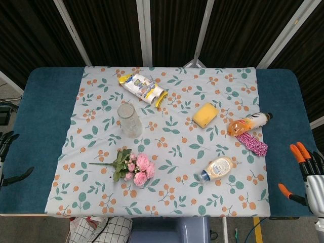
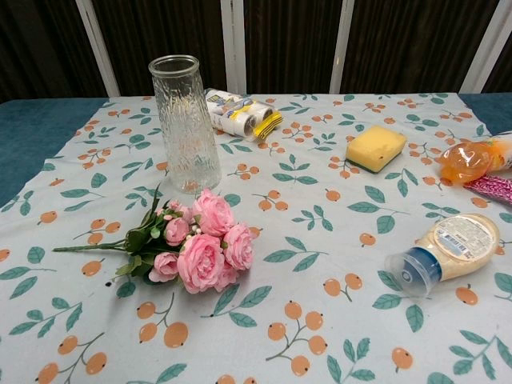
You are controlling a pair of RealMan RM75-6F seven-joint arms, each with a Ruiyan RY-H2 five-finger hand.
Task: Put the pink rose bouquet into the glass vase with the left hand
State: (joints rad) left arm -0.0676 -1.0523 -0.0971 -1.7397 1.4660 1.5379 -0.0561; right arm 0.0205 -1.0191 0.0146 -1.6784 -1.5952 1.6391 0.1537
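Your left hand (image 1: 9,157) hangs open at the table's (image 1: 43,126) edge, holding nothing. The bouquet (image 1: 132,166) lies flat well to its right; the vase (image 1: 129,120) stands upright just beyond.

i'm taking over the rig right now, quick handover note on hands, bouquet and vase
Left hand: at the table's left edge, open, holding nothing.
Right hand: at the right edge, open, holding nothing.
Pink rose bouquet: lying flat on the tablecloth, blooms to the right, stem to the left.
Glass vase: upright and empty, just behind the bouquet.
Done: nothing yet.
Left: grasp the bouquet with the left hand, lift it, put it stem-first into the vase.
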